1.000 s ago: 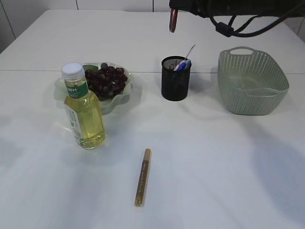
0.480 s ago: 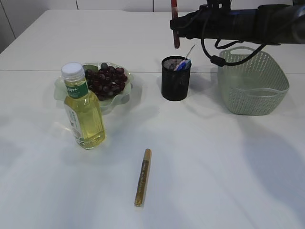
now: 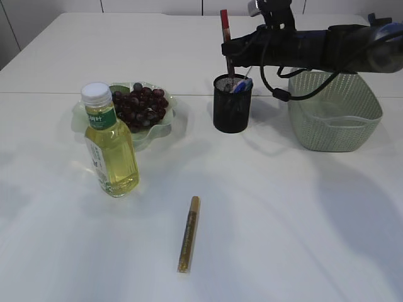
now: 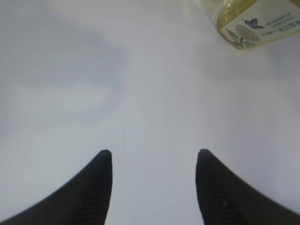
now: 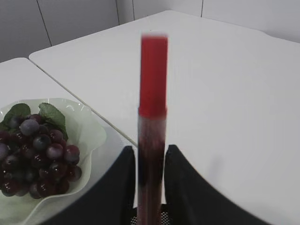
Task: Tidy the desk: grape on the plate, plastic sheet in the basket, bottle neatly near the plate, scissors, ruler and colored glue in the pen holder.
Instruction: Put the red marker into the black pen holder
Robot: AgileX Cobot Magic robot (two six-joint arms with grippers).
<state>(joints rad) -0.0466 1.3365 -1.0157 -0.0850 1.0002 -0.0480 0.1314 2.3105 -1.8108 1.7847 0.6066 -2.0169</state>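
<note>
1. On the left of the exterior frame, the bottle of yellow liquid stands upright on the white bench, white cap on top, just in front of the plate.
2. Behind the bottle, the pale green plate holds the dark grape bunch with a leaf at its rear; the right wrist view shows the same plate and grape at its lower left.
3. In the lower middle of the exterior frame, a gold glue stick lies flat on the bench, nearly lengthwise toward the camera, apart from everything else.
4. Above centre, the black mesh pen holder stands upright with a blue-and-white item and a thin silvery piece poking out of its top.
5. A red-capped glue stick stands vertically over the holder, its lower end at the holder's mouth; in the right wrist view this stick is blurred and sits between the two dark fingers.
6. The right gripper reaches in from the upper right; whether its fingers pinch the stick or have just let go cannot be told.
7. At the right, the grey-green basket sits on the bench beneath the right arm.
8. In the left wrist view, the left gripper hovers over bare bench, fingers spread and holding nothing, with the bottle's label at the upper right of that frame.
</note>
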